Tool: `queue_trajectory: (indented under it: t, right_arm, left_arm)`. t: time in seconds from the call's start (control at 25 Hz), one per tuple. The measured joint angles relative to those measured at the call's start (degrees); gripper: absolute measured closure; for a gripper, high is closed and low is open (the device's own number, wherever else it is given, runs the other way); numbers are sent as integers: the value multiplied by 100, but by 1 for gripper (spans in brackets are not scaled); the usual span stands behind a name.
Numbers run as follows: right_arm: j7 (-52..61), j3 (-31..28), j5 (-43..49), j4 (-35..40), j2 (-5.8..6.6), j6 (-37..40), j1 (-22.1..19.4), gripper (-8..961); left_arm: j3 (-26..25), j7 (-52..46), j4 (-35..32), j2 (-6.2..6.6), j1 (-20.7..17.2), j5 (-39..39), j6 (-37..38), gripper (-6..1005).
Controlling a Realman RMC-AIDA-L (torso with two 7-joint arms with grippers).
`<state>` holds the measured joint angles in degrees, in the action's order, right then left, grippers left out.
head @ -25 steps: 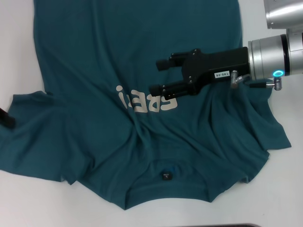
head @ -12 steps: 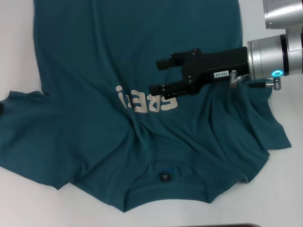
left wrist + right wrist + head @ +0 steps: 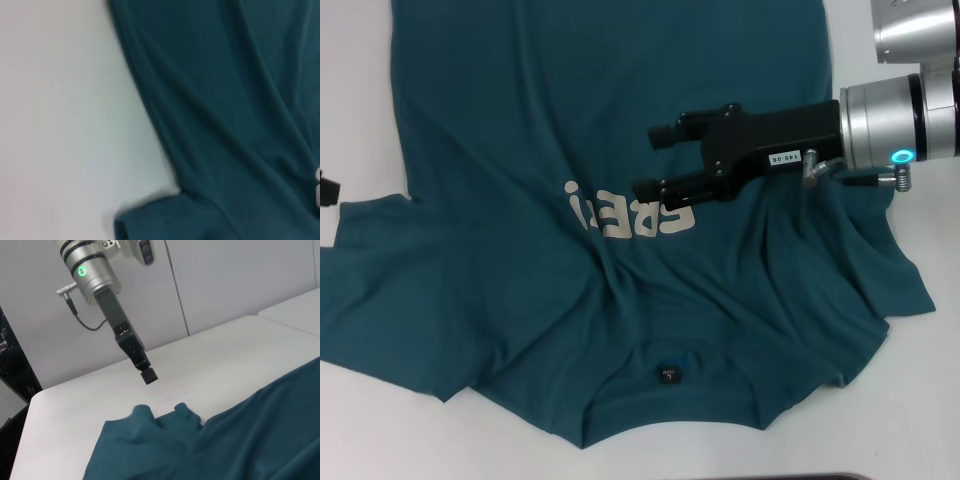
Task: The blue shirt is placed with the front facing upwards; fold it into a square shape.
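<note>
Fingers [image 3: 655,160] of the right gripper stand parted and empty above the blue shirt [image 3: 520,130], which lies rumpled beneath them on the desk [image 3: 360,420], while the left gripper [image 3: 149,375] hangs off its sleeve edge, state unclear; folding over these wrinkles risks a crooked square.

One blue shirt [image 3: 600,150], one table [image 3: 350,90], two grippers: right gripper [image 3: 653,160], left gripper [image 3: 148,375].
</note>
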<state>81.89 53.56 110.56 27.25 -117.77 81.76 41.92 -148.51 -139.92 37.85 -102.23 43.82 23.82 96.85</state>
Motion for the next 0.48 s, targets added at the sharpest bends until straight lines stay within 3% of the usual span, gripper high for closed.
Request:
queue_trajectory:
  t: [0.24, 0.48]
  right_arm:
    - [-4, 23, 10, 0, -9, -48, 0, 71]
    - [-12, 33, 10, 0, -9, -64, 22, 71]
  left_arm:
    - [119, -74, -32, -30, 81, -94, -21, 949]
    - [120, -78, -32, 37, -36, -129, -24, 933]
